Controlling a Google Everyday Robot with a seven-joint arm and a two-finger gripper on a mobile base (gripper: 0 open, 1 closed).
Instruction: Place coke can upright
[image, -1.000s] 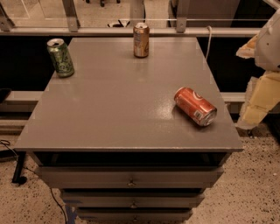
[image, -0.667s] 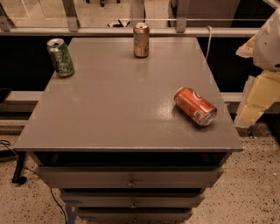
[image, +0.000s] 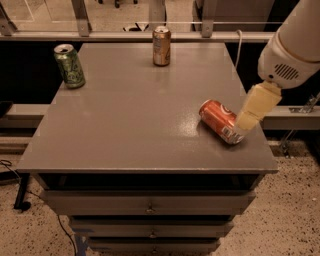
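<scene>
Lying on its side near the right front corner of the grey table (image: 130, 125), the coke can (image: 219, 121) points its silver end at the edge. The gripper (image: 246, 122) reaches down right at that end (clenched or released, I cannot tell). A green can (image: 70, 66) and a gold-brown can (image: 161, 46) stand upright at the back.

The coke can (image: 220, 121) is lying on the table (image: 135, 125) at front right, the gripper (image: 244, 123) hanging at its right end. The left can (image: 69, 66) and centre can (image: 161, 46) are standing at the rear
</scene>
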